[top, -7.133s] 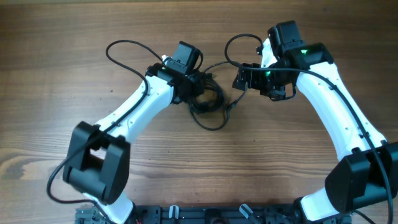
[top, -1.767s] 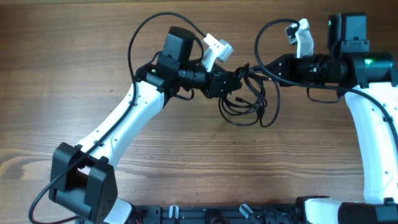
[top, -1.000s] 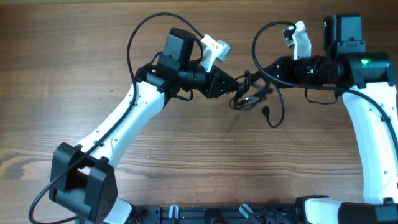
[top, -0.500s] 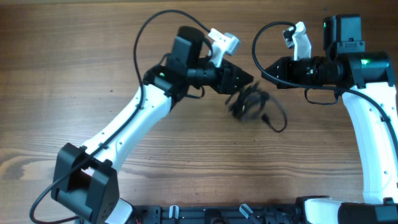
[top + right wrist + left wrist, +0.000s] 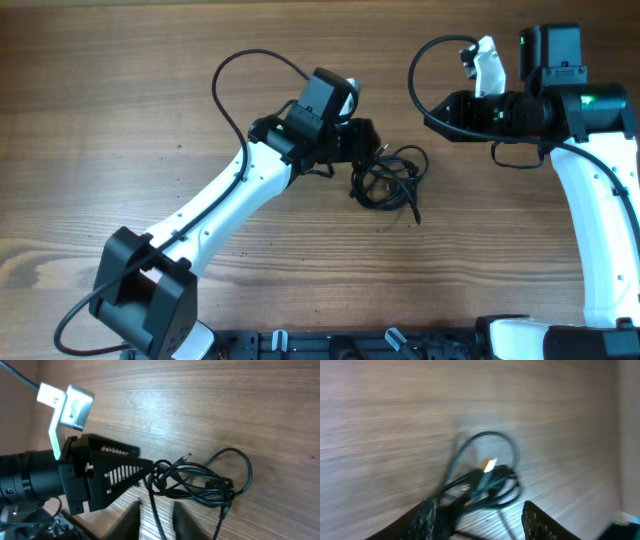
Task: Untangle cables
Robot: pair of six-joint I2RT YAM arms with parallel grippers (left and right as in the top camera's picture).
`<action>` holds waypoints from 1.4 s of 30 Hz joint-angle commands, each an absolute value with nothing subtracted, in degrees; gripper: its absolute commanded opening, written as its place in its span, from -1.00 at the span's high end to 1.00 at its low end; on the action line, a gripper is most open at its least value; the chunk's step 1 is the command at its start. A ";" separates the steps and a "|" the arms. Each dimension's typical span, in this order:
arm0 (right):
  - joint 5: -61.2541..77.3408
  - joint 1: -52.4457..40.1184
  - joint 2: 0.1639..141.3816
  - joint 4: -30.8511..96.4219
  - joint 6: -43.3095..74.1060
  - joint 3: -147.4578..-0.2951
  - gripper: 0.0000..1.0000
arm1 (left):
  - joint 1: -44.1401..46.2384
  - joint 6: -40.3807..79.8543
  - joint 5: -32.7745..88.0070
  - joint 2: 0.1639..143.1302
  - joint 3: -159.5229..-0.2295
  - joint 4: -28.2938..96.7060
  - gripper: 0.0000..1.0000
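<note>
Cables [image 5: 481, 482] hang bundled between the open left end effector [image 5: 481, 514] fingers

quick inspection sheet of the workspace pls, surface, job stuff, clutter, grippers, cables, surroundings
surface: wooden table, bare wood around the work
job's things: thin black cords hanging in one tangled bundle above the table; a plug tip pokes out of it
clutter: nothing seen
grippers: left gripper open, at the bundle's edge, the bundle hanging from it; right gripper apart from the bundle, jaws slightly parted, holding nothing
cables: left arm wire and right arm wire loop in the air, clear of the bundle
surroundings: black base frame at the table's near edge
</note>
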State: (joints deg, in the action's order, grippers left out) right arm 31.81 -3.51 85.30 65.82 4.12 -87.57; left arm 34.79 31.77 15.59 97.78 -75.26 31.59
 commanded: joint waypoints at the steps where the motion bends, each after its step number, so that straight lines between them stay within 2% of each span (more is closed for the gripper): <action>1: 30.20 -3.81 85.95 65.71 5.10 -87.64 0.35 | 34.89 32.58 8.29 98.39 -75.09 34.70 -0.15; 10: 29.34 -3.81 85.95 65.60 4.99 -87.64 0.29 | 35.05 35.46 8.71 104.75 -75.00 34.74 0.03; 14: 29.34 -3.81 85.95 65.45 4.91 -87.64 0.28 | 35.16 36.40 11.57 105.41 -75.00 34.54 0.25; 20: 29.34 -3.81 85.95 65.45 4.93 -87.64 0.29 | 37.74 43.64 12.86 107.66 -74.94 34.11 0.26; 25: 29.34 -3.81 85.95 65.47 4.56 -87.64 0.27 | 40.91 44.23 16.40 111.59 -74.94 33.54 0.31; 34: 29.34 -3.81 85.95 65.89 4.54 -87.64 0.27 | 44.93 48.58 16.91 117.58 -74.89 24.43 0.37; 36: 29.34 -3.81 85.95 65.95 4.51 -87.64 0.27 | 44.91 49.93 16.93 119.00 -74.89 23.99 0.52; 37: 29.34 -3.81 85.95 65.95 4.51 -87.64 0.27 | 44.91 50.04 16.93 119.22 -74.89 23.92 0.66; 38: 29.34 -3.81 85.95 65.93 4.51 -87.64 0.26 | 44.91 49.98 16.91 119.33 -74.89 23.75 0.92; 42: 29.34 -3.81 85.95 66.48 4.47 -87.64 0.26 | 43.46 42.68 16.95 117.56 -75.02 20.71 0.92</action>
